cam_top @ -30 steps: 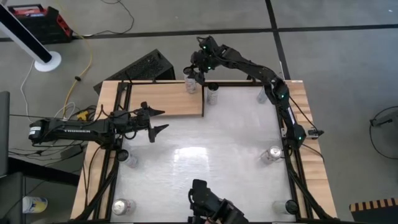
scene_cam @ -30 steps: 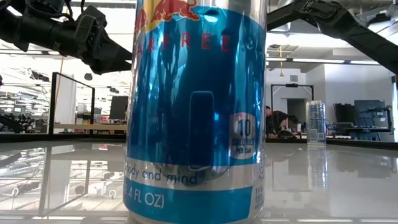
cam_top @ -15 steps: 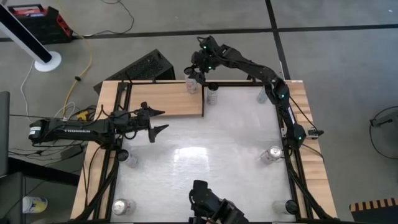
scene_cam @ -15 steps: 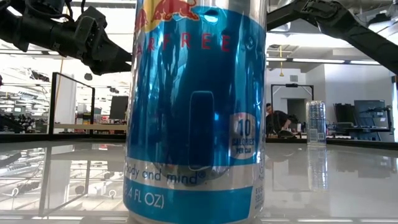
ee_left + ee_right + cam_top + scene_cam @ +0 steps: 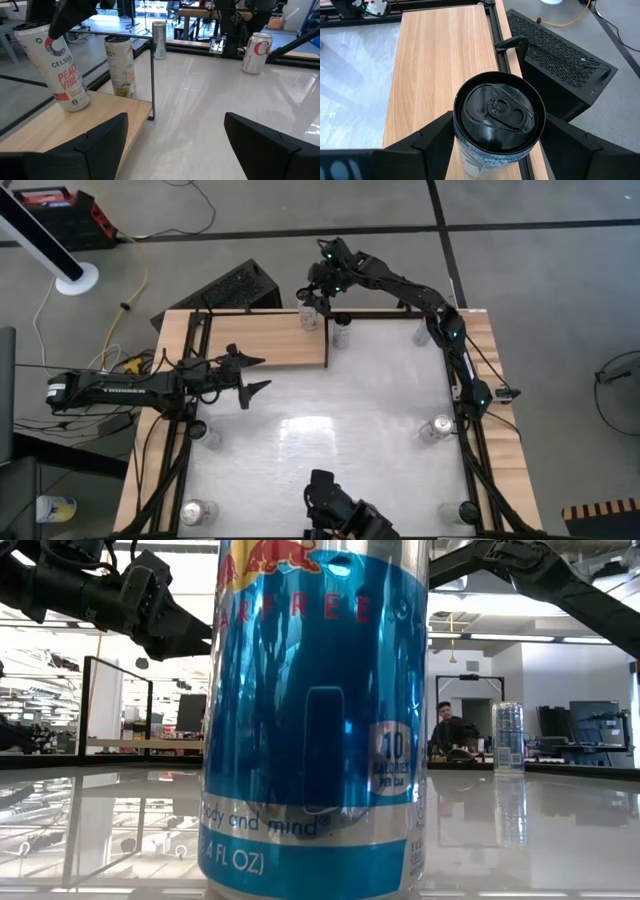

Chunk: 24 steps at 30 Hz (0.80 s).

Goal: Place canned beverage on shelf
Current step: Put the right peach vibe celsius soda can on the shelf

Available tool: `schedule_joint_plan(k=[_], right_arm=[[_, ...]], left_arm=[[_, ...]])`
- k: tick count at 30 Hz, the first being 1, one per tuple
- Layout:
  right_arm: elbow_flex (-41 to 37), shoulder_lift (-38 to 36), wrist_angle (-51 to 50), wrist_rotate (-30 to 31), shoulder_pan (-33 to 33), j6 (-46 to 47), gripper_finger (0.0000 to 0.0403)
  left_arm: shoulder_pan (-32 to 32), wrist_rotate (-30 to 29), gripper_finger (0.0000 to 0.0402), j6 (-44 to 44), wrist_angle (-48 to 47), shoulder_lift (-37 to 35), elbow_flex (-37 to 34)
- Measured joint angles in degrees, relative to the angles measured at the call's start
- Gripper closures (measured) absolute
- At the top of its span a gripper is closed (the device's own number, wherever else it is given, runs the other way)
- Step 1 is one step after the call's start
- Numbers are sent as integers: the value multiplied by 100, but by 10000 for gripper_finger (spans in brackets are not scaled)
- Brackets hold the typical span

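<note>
My right gripper clasps a tall white black-lidded can standing on the pale grainy wooden shelf. My left gripper (jaws spread, empty) hovers beside the board's edge.

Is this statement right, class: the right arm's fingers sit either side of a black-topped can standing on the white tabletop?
Not quite. The right gripper does have its fingers either side of the black-topped can, but the can stands on the pale wooden shelf, not the white tabletop. The right wrist view shows it.

A robotics lab: framed test table, monitors behind
</note>
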Motion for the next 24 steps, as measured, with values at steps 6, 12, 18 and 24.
schedule_joint_plan(k=[6,12,18,24], right_arm=[[-2,0,-15,0,4,8,112],[-2,0,-55,68,37,27,60],[-2,0,-35,86,94,-15,35],[-2,2,-34,90,93,-38,36]], left_arm=[[0,-1,84,-2,-2,0,0],[0,-1,84,-2,-11,0,0],[0,0,84,-1,-12,0,0],[0,-1,84,-2,-35,0,0]])
